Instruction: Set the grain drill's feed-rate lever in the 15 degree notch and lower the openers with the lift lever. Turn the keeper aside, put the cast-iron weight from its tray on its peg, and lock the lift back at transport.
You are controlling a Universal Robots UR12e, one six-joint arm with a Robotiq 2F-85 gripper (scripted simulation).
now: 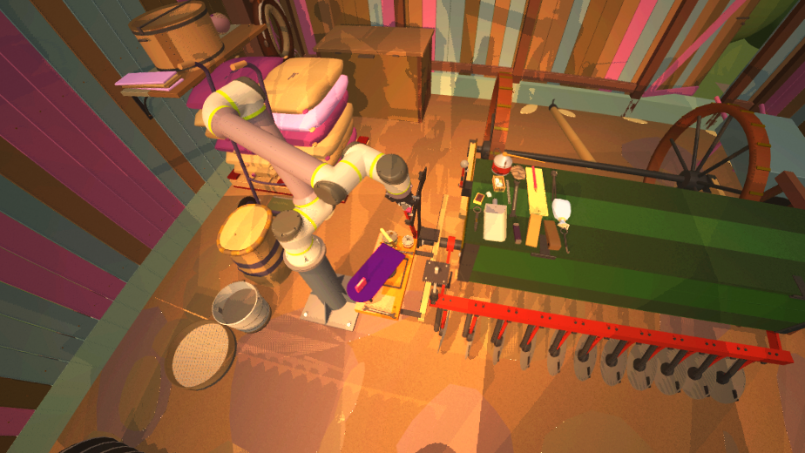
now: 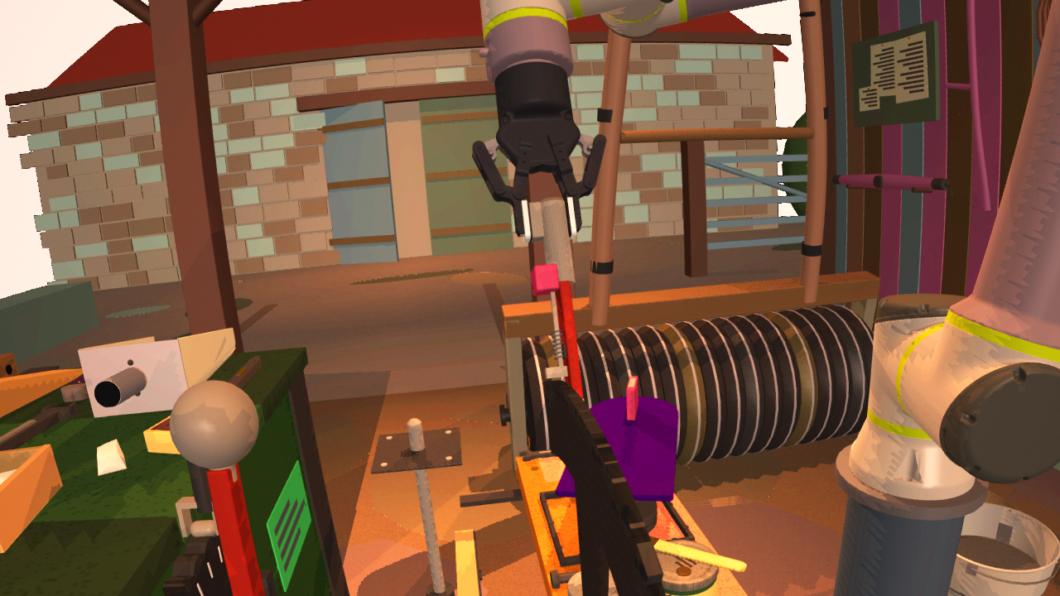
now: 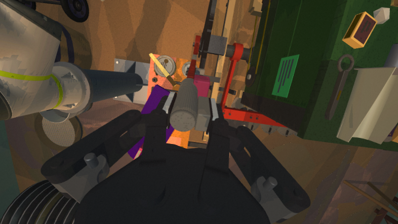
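Note:
The lift lever (image 2: 563,326) is a red bar that rises from a black toothed quadrant (image 2: 600,474) beside the drill. Its grey ribbed handle (image 2: 554,226) stands upright, gripped from above by my closed gripper (image 2: 547,215), also seen by the wrist camera (image 3: 190,107). A pink latch block (image 2: 544,279) sits just below the handle. The feed-rate lever (image 2: 215,445), red with a tan ball knob, stands at the green hopper's end. A bare peg (image 2: 422,474) rises from a grey plate. The round weight (image 3: 164,65) lies in the orange tray under a purple keeper.
The green hopper (image 1: 631,242) carries tools and boxes on its lid. Red opener bar with discs (image 1: 608,338) runs along its front. The purple keeper (image 2: 630,445) sits on the orange tray. A ribbed roller (image 2: 711,385) lies behind it. A barrel (image 1: 248,239) and pail (image 1: 241,307) flank my base.

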